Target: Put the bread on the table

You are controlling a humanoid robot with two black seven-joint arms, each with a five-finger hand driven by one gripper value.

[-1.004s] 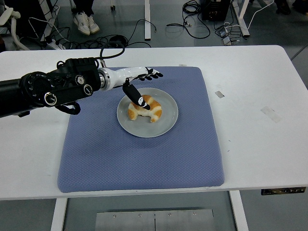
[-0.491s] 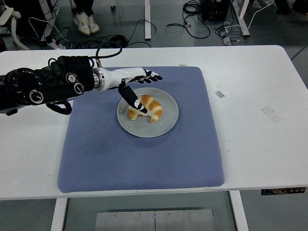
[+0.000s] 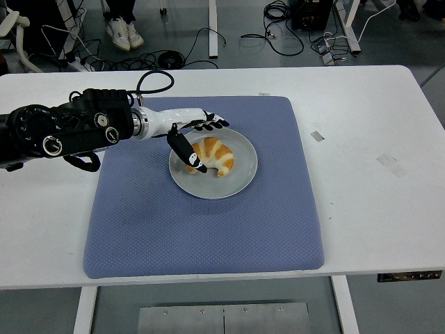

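Note:
A golden croissant point(image 3: 212, 156) lies on a grey round plate point(image 3: 236, 177) in the upper middle of a blue mat point(image 3: 201, 229). My left hand point(image 3: 197, 133) reaches in from the left and hovers at the plate's left rim. Its fingers point(image 3: 212, 123) are spread behind the croissant, and the thumb point(image 3: 188, 156) points down at the croissant's left end. The hand holds nothing. The right arm is out of view.
The blue mat lies on the white table point(image 3: 375, 125). Small bits of tape point(image 3: 316, 136) lie on the table right of the mat. Cables and a person's shoes point(image 3: 124, 31) show on the floor beyond the far edge.
My left arm has pulled back to the left and slightly toward me. The thumb has slid off the croissant's top to its left end. The croissant has stayed on the plate.

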